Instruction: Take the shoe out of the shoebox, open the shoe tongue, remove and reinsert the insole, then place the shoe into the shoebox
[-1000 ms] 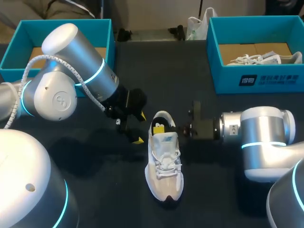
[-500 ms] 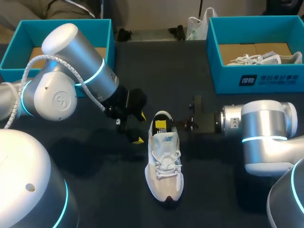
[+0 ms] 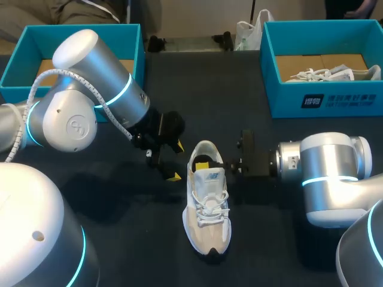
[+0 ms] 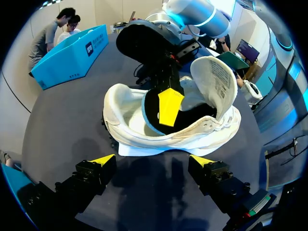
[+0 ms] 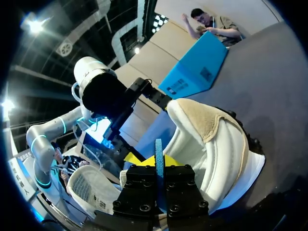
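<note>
A white sneaker (image 3: 207, 206) lies on the dark table, toe toward me, heel opening away. My right gripper (image 3: 210, 164) reaches sideways into that opening. In the right wrist view the right gripper (image 5: 159, 166) is shut on the thin blue edge of the insole (image 5: 159, 147), beside the padded heel collar (image 5: 211, 134). In the left wrist view the sneaker (image 4: 144, 134) lies ahead of my open left gripper (image 4: 153, 161), its tongue (image 4: 214, 79) folded back. There one yellow tip of the right gripper (image 4: 169, 106) presses on the dark insole (image 4: 187, 120). My left gripper (image 3: 175, 161) sits just left of the heel.
A blue shoebox (image 3: 323, 98) at the back right holds a second white shoe (image 3: 335, 73). Another blue box (image 3: 18, 66) stands at the back left behind my left arm. Bare dark table lies in front of the sneaker's toe.
My right gripper has shut on the insole edge inside the heel opening and shifted slightly; less of its yellow tips shows. The left arm and the sneaker have not moved.
</note>
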`<state>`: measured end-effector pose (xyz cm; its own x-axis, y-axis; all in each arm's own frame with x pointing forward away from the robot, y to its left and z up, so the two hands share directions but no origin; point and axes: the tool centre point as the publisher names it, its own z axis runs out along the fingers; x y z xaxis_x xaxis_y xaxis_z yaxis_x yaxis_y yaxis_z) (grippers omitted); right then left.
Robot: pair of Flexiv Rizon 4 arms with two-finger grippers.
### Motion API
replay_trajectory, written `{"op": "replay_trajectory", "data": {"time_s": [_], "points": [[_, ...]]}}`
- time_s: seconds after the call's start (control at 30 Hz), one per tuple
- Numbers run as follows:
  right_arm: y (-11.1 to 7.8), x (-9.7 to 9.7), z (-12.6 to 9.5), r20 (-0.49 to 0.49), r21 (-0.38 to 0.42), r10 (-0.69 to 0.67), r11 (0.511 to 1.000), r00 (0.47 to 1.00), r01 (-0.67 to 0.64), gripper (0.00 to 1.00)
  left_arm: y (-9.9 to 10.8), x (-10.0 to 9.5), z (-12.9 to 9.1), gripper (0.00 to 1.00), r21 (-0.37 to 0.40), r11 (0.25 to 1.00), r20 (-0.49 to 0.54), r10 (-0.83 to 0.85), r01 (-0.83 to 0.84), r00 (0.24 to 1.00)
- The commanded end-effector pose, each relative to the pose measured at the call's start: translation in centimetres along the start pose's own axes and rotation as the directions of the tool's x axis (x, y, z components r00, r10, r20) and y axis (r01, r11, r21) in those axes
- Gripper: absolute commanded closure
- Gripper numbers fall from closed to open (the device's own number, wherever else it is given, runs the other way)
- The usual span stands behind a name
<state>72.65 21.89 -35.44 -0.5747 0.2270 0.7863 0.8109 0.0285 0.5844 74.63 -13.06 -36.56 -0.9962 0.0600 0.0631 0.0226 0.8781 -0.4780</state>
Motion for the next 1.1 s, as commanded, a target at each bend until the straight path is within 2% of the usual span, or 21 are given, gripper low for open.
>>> {"op": "replay_trajectory", "data": {"time_s": [0.03, 0.1, 0.13, 0.5, 0.67, 0.87, 1.1], "points": [[0.2, 0.8, -0.1, 0.022, 0.005, -0.011, 1.0, 1.0, 0.011, 0.79, 0.1, 0.1, 0.1, 0.0, 0.0, 1.0, 0.004, 0.0, 0.0, 1.0], [0.6, 0.9, -0.3, 0.029, 0.01, -0.021, 1.0, 0.999, 0.021, 0.55, 0.1, 0.1, 0.1, 0.0, 0.0, 1.0, 0.004, 0.0, 0.0, 1.0], [0.8, 1.0, -0.4, 0.032, 0.014, -0.026, 1.0, 0.999, 0.026, 0.51, 0.1, 0.1, 0.1, 0.0, 0.0, 1.0, 0.004, 0.0, 0.0, 1.0], [2.2, 1.8, -1.2, 0.046, 0.095, -0.058, 0.994, 0.997, 0.053, 0.5, 0.2, 0.0, -0.2, 0.0, 0.002, 1.0, -0.007, -0.002, 0.002, 1.0], [2.5, 2.1, -1.5, 0.054, 0.119, -0.065, 0.991, 0.996, 0.059, 0.39, 0.3, -0.3, -0.5, 0.0, -0.004, 1.0, -0.006, -0.007, 0.007, 1.0], [2.8, 2.2, -1.6, 0.061, 0.132, -0.08, 0.989, 0.995, 0.071, 0.35, 0.3, -0.4, -0.5, 0.0, -0.011, 1.0, -0.005, -0.007, 0.007, 1.0], [3.1, 2.1, -2.7, 0.094, 0.174, -0.076, 0.983, 0.993, 0.058, 0.32, 0.5, -0.3, -1.0, 0.0, -0.02, 1.0, -0.01, -0.003, 0.003, 1.0]]}}
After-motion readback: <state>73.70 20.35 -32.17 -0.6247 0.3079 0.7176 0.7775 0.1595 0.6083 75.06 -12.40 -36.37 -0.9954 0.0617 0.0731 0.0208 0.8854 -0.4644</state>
